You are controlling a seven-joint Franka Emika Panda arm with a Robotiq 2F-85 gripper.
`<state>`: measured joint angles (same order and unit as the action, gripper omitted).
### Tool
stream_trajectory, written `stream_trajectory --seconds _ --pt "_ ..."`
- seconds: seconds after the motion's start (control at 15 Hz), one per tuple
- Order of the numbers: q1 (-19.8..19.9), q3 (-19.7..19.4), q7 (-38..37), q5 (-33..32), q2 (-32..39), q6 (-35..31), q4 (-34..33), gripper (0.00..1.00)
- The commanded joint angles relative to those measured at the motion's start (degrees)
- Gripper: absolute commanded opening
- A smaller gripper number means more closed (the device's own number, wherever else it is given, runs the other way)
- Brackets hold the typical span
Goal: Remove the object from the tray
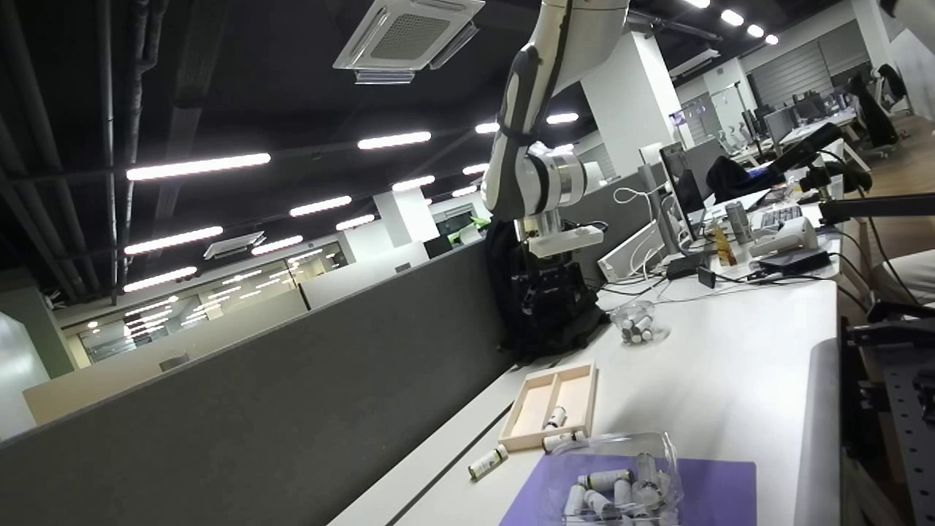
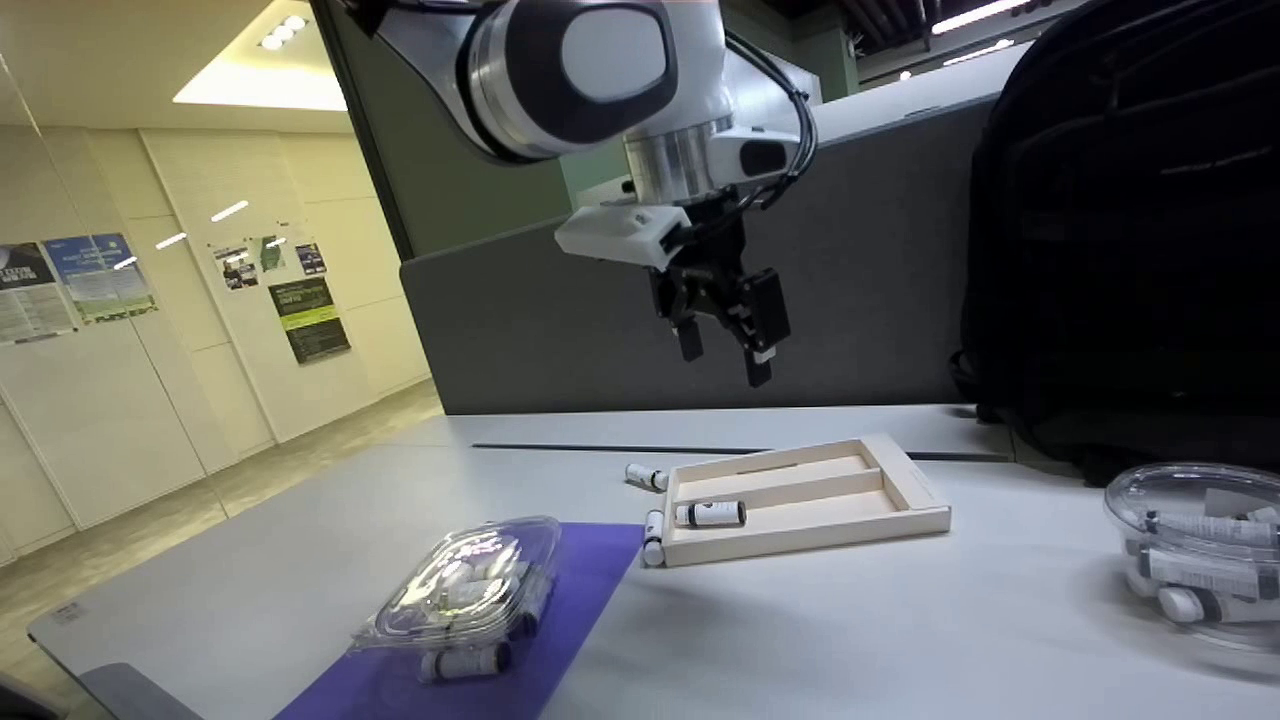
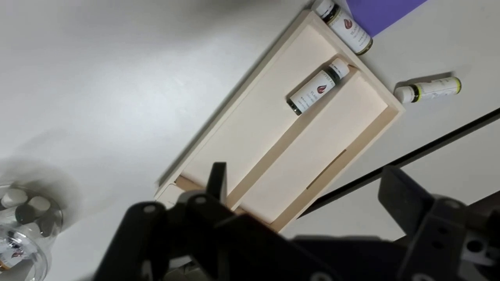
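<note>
Bottle in the tray: a small cylindrical bottle point(image 3: 310, 93) of dark glass, white-capped and white-labelled, lies on its side, upper right of centre in the wrist view.
Cap and long axis: the cap points to the upper right, the base to the lower left; the axis runs diagonally, nearly parallel to the divider point(image 3: 269, 160). In an exterior view the cap faces left.
Tray: flat, rectangular, pale bare-wood tray point(image 3: 238, 156); the bottle sits left of the divider, near the upper end.
Claw: black two-fingered gripper point(image 2: 725, 358), spread wide, raised above the desk, well apart from the bottle.
Loose bottles: a red-marked bottle point(image 3: 347, 29) lies at the tray's short end; a slim yellow-green-ringed bottle point(image 3: 433, 89), right of frame, has its cap toward the tray's corner.
Desk: white desktop point(image 3: 129, 97), dark slot point(image 3: 449, 138) at lower right; purple mat point(image 2: 580, 580) under a clear plastic box point(image 2: 420, 610) of bottles; round clear tub point(image 2: 1195, 485) at the right edge.
Room: grey partition point(image 2: 870, 330), black backpack point(image 2: 1120, 250) upper right, wall posters point(image 2: 310, 320) left; strip lights point(image 1: 197, 166) upper left.
</note>
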<state>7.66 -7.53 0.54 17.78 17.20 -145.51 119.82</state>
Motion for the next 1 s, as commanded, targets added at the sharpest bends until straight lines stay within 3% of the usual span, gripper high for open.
stream_trajectory --seconds 0.0,0.4,0.93 --pt "0.0 1.2 -1.4 -2.9 7.3 -3.4 -4.5 1.0" --pt "0.0 3.4 -0.8 -6.3 16.4 -4.7 -10.2 1.0" --pt "0.1 5.5 0.8 -8.5 22.2 -3.7 -14.1 1.0"
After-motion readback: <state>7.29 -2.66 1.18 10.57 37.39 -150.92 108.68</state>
